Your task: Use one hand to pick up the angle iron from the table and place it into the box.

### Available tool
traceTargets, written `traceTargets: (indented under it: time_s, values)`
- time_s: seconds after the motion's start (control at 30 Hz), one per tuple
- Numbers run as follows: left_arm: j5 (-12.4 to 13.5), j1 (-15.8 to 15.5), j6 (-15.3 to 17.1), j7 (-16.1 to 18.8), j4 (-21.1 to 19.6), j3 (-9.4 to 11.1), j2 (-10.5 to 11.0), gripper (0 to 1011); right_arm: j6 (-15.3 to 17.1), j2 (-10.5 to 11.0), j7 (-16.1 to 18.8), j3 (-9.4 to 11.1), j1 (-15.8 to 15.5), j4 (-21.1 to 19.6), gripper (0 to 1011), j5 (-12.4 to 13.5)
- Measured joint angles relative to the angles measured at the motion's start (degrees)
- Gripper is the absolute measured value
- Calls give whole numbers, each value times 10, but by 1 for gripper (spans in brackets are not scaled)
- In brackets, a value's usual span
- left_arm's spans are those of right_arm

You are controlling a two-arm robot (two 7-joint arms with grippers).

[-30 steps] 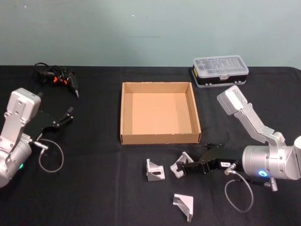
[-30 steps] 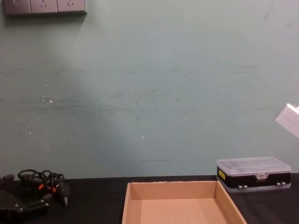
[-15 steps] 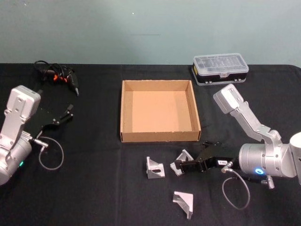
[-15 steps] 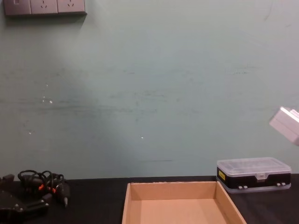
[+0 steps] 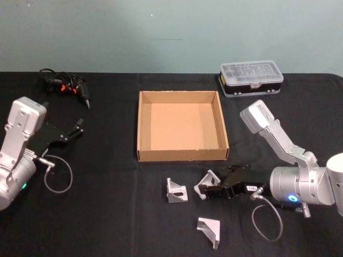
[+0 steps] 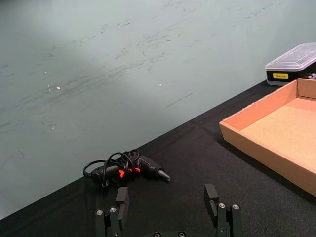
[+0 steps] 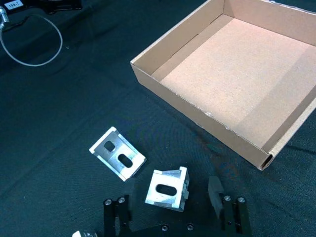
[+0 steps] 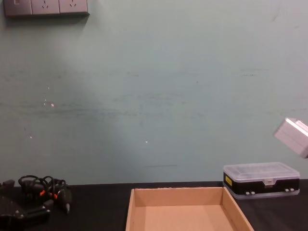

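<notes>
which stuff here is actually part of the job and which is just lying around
For the job:
- right gripper, open at the middle angle iron
- left angle iron
- nearest angle iron
- box
- table

Lying about:
- clear-lidded plastic case
- corded tool
- left gripper, parked open at the left

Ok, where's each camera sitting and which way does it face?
Head: high, looking down on the table; both arms, left gripper and right gripper.
Chest: low, facing the wall across the box; a right arm link.
Left wrist: on that arm, facing the wall past a cabled tool; its open fingers.
Right wrist: on that arm, looking down at an angle iron between its open fingers.
Shared: all four show the box.
</notes>
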Motion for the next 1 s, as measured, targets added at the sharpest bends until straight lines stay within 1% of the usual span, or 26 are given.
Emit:
traceTargets:
  time_s: [0.03,0.07,0.17,0.2,0.3,0.33,0.37,0.4,0.43,0.47,0.53,0.6,0.63,0.73,0.83,0.93,1.0]
  values:
    - [0,0,0,0,0,0,0,1000,0,0,0,0,0,0,929,-1]
    - [0,0,0,0,0,0,0,1000,-1,0,0,0,-1,0,883,-4]
    - [0,0,0,0,0,0,0,1000,0,0,-2,-1,-2,-1,837,-9]
    - [0,0,0,0,0,0,0,1000,-1,0,-3,0,-4,-2,787,-12]
    - [0,0,0,0,0,0,0,1000,-2,0,-4,2,-7,-3,707,-18]
    - [0,0,0,0,0,0,0,1000,-3,0,-4,2,-7,-3,651,-19]
    - [0,0,0,0,0,0,0,1000,-4,1,-4,3,-8,-3,651,-20]
    - [0,0,0,0,0,0,0,1000,-6,0,-4,4,-10,-3,609,-22]
    - [0,0,0,0,0,0,0,1000,-6,0,-4,4,-10,-3,609,-22]
    - [0,0,0,0,0,0,0,1000,-10,0,-3,5,-11,-3,544,-23]
    - [0,0,0,0,0,0,0,1000,-13,-1,0,6,-13,-3,484,-26]
    - [0,0,0,0,0,0,0,1000,-16,-2,2,7,-15,-3,400,-28]
    - [0,0,0,0,0,0,0,1000,-18,-2,3,8,-16,-2,400,-28]
    - [0,0,0,0,0,0,0,1000,-21,-4,7,9,-17,-1,280,-31]
    - [0,0,0,0,0,0,0,1000,-24,-5,10,10,-18,1,201,-32]
    - [0,0,0,0,0,0,0,1000,-26,-6,13,11,-19,2,96,-34]
    - [0,0,0,0,0,0,0,1000,-26,-6,14,11,-20,3,80,-35]
